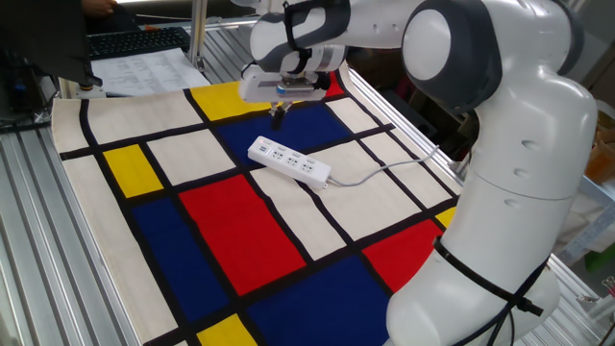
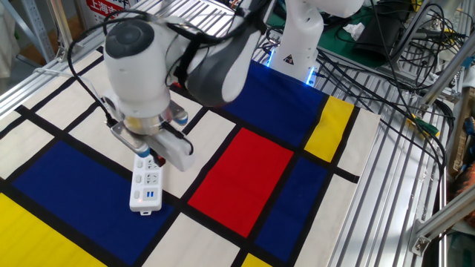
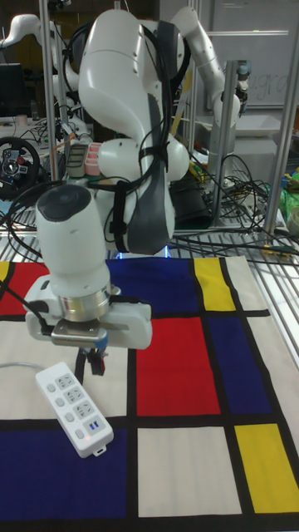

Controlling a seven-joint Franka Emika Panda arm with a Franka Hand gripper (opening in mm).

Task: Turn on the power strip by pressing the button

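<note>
— Where is the power strip (image 1: 288, 160) lying?

— Flat on the worktop (image 1: 115, 221), which is covered by a cloth of red, blue, yellow and cream blocks with black lines. In one fixed view it rests mostly on a cream block, slanted, near the far middle of the cloth. Its sockets face up.

— And its cord (image 1: 380, 169)?

— It leaves one short end of the strip and trails across the cream block toward the edge of the worktop beside the robot's base.

— What about the hand (image 1: 280, 115)?

— It points down above the worktop, close to the strip's other end, the one away from the cord. In the tall fixed view the dark fingertips (image 3: 90, 363) show beside the cord end instead, with the strip (image 3: 74, 407) stretching away toward the near edge.

— Is it touching the strip?

— In the fixed view a little blue cloth shows between the tips and the strip, so it appears apart, hovering.

— Open or closed?

— Closed. The tips read as one small dark shape in every view, and in the other fixed view the wrist covers them. It has hold of nothing.
</note>
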